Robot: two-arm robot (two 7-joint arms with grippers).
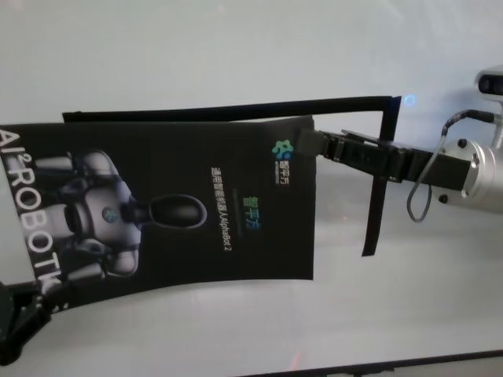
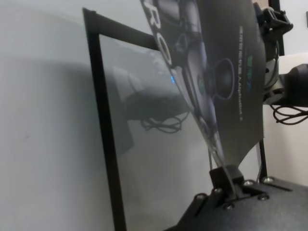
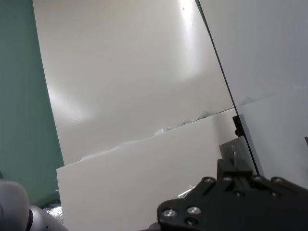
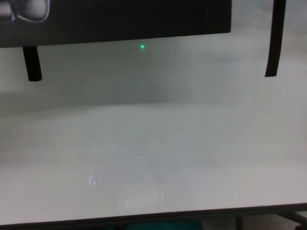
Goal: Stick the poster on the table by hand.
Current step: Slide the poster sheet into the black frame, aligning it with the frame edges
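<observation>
Right gripper (image 1: 321,144), reaching in from the right of the head view, with its jaws pinching the right edge of the poster (image 1: 181,208) close to that edge's far corner, beside the small green-blue logo; the slim black body of the gripper runs rightward to a silver wrist, from which a grey cable loop (image 1: 424,184) hangs. Left gripper (image 1: 35,292), at the near left corner of the head view, with its jaws closed on the poster's left edge near the big white letters; in the left wrist view its fingertips (image 2: 226,175) clasp the sheet's lower edge, and the sheet rises from them tilted and bowed, clear of the surface. The poster, black and glossy with a grey-white robot picture at its left and small white text at its centre, is thus held between the two grippers above the middle of the table (image 1: 236,47), spanning it left to right. Behind and to the right of the poster lie narrow black strips (image 1: 236,110) on the white top, one running left to right along the far side and another running near to far at the right, meeting at the far right corner. In the chest view the poster's near edge (image 4: 115,19) crosses the top, with the table's thin dark edge (image 4: 144,218) nearest the robot.
</observation>
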